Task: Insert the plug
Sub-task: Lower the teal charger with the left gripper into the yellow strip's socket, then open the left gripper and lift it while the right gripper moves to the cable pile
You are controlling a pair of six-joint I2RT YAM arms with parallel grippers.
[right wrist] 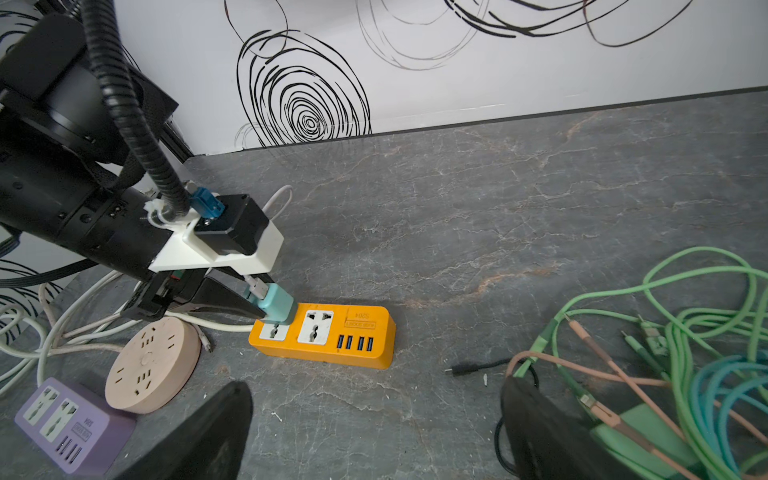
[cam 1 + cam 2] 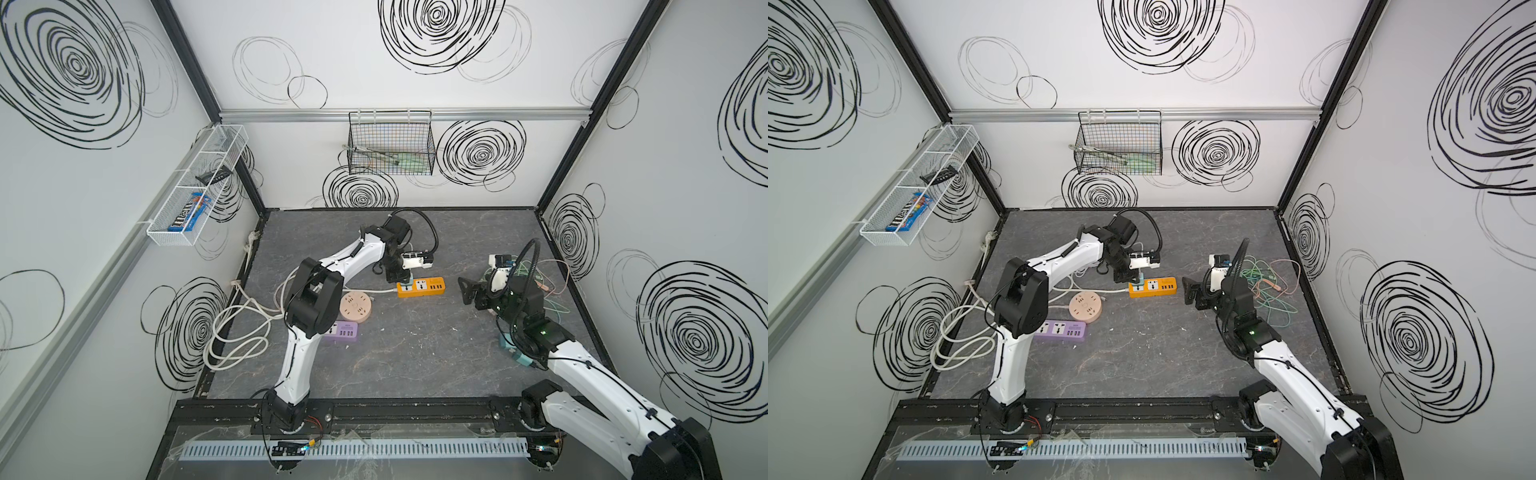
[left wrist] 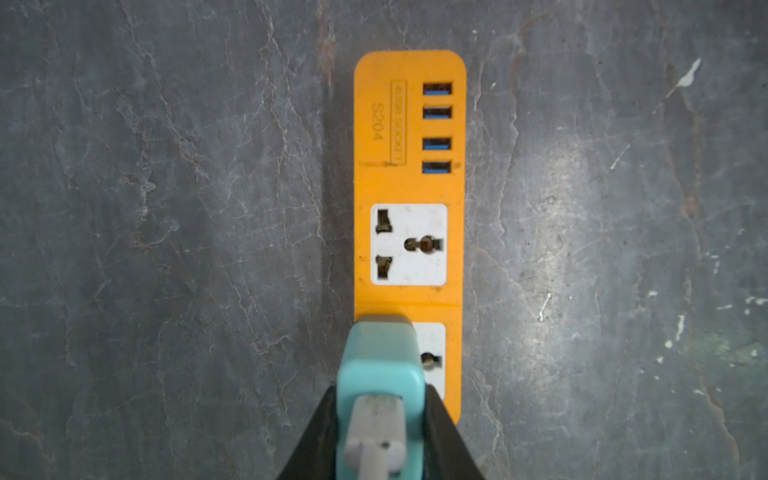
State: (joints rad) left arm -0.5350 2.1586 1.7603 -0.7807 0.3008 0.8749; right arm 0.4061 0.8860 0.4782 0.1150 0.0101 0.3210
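On the grey marbled worktop, nearest on the left, lies a purple rectangular power strip, with a round beige socket hub just beyond it. Farther in, right of centre, the right claw hangs released, its jaws spread wide around nothing. Left of it lies the orange rectangular power strip. The left claw is clenched on the teal plug, which stands tilted on the strip's left-end socket; how deep it sits cannot be told. Tangled green and pink cables lie far right.
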